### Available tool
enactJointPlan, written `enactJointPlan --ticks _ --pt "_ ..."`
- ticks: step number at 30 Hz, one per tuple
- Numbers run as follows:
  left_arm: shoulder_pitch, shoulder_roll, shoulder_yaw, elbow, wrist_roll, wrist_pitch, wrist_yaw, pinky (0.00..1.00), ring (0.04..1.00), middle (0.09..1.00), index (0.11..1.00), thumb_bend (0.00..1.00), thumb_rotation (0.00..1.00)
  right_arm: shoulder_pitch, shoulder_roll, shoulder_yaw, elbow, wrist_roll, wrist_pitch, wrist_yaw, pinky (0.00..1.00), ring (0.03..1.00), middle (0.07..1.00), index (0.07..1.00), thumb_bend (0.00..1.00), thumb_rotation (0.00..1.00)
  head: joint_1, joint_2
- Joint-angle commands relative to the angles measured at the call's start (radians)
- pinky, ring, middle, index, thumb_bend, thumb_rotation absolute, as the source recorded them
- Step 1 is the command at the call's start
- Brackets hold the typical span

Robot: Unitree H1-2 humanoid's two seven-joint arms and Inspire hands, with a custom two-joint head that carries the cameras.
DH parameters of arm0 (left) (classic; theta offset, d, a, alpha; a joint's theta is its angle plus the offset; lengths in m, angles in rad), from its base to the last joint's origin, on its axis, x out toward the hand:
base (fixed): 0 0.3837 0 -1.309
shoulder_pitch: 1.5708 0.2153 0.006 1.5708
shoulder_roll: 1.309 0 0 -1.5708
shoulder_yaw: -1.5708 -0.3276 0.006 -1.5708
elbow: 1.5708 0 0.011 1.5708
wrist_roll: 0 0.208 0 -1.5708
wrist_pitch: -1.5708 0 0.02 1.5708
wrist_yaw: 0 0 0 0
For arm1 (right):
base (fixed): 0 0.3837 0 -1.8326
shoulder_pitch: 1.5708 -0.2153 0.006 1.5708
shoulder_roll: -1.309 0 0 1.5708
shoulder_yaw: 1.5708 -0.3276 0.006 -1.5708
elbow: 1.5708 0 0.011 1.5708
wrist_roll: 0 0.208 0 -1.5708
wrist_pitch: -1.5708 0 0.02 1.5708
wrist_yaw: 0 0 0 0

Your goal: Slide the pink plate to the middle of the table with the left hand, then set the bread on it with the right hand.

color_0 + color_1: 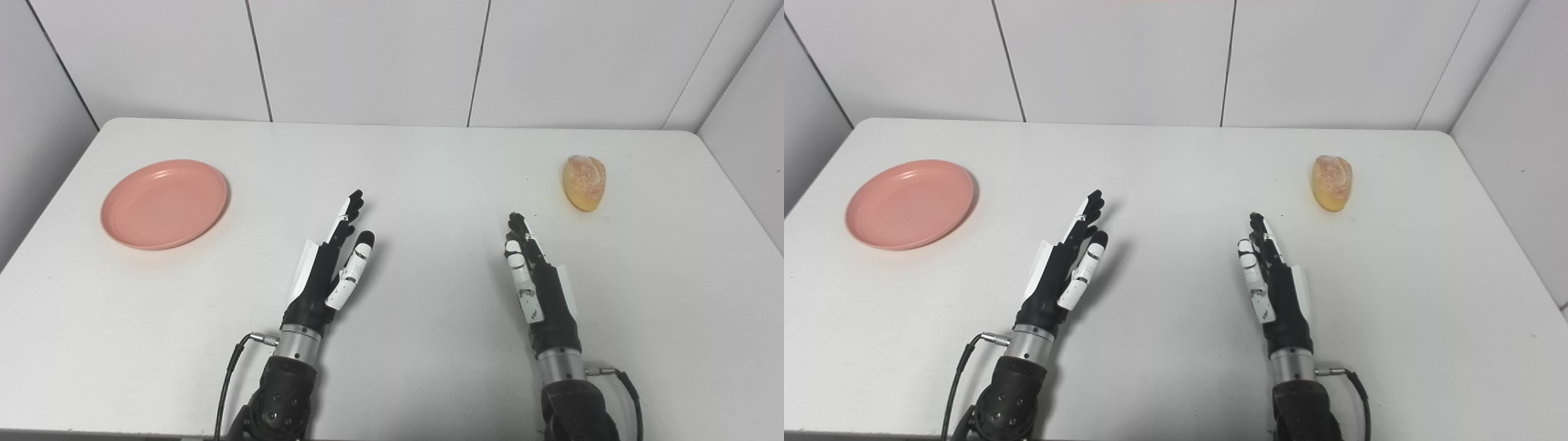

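Spreading across both views, the white table (416, 184) carries everything, and its open middle is where the plate has to end up. The pink plate (164, 203) lies at the table's left side, well apart from either hand and not yet moved. Both hands hold nothing: the left hand (331, 266) and right hand (534, 277) hover near the front with fingers stretched out flat. The bread (585, 182) sits far right, beyond the right hand.

The plate is shallow and smooth, so a push high on its rim would likely tip it or let the fingers skate over it. If the plate stops short of the centre, the right hand must reach farther across. The rounded bread could roll off once set down.

The right eye view shows more bare table right of the bread; the left eye view shows more left of the plate.
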Motion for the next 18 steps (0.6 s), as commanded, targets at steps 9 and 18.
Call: enactJointPlan --ticks 9,18 --pt "-0.022 -0.008 -0.009 0.005 0.013 -0.031 0.021 0.92 0.960 0.966 0.947 0.33 1.00 -0.011 -0.005 -0.007 -0.016 0.004 -0.041 0.001 0.91 0.939 0.945 0.930 0.26 1.00 0.097 -0.036" --pt "-0.047 -0.061 -0.043 0.138 0.064 -0.086 0.088 0.92 0.958 0.965 0.950 0.31 1.00 -0.005 -0.064 -0.045 -0.011 0.118 -0.034 0.071 0.98 0.976 0.980 0.962 0.23 1.00 0.326 -0.152"
